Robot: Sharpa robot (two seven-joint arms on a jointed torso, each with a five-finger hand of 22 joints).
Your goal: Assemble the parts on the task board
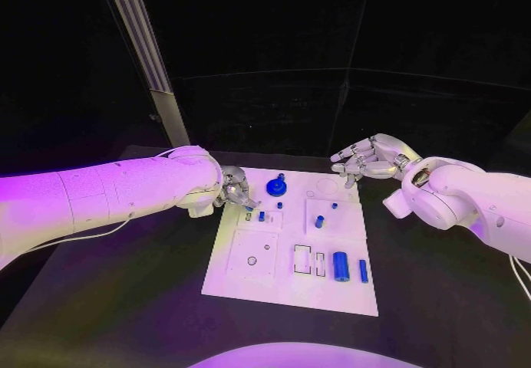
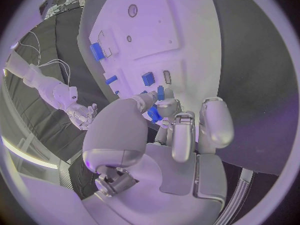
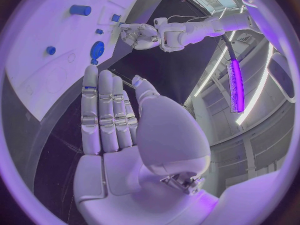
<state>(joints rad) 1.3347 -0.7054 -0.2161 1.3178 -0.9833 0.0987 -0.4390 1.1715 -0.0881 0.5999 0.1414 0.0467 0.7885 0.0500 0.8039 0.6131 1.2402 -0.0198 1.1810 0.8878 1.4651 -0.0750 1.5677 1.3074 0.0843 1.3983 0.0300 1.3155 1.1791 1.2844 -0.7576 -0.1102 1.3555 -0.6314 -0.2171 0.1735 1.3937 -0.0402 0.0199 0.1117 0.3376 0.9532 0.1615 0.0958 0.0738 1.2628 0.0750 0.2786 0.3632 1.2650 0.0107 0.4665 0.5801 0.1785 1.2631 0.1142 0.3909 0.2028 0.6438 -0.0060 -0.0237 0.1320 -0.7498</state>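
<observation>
Trouble here would be a slip: my left hand [image 1: 232, 188] sits low over the board [image 1: 249, 287] at its far left corner, and in the left wrist view its fingers [image 2: 164, 110] seem to pinch a small blue part [image 2: 153, 115]. If that pinch is shallow, I'd judge the part could tilt or drop short of its seat, or the fingers could knock the little pegs [image 1: 261, 216] just beside. My right hand [image 1: 371, 159] hovers off the far right corner, holding nothing, fingers straight and together, so no help there. Board itself is a white plate, long side running away from me: a blue knob [image 1: 277, 186] at the far edge, a peg [image 1: 318, 221] near the middle, a fat cylinder [image 1: 341, 266] and thin pin [image 1: 363, 271] lying toward the near right corner
</observation>
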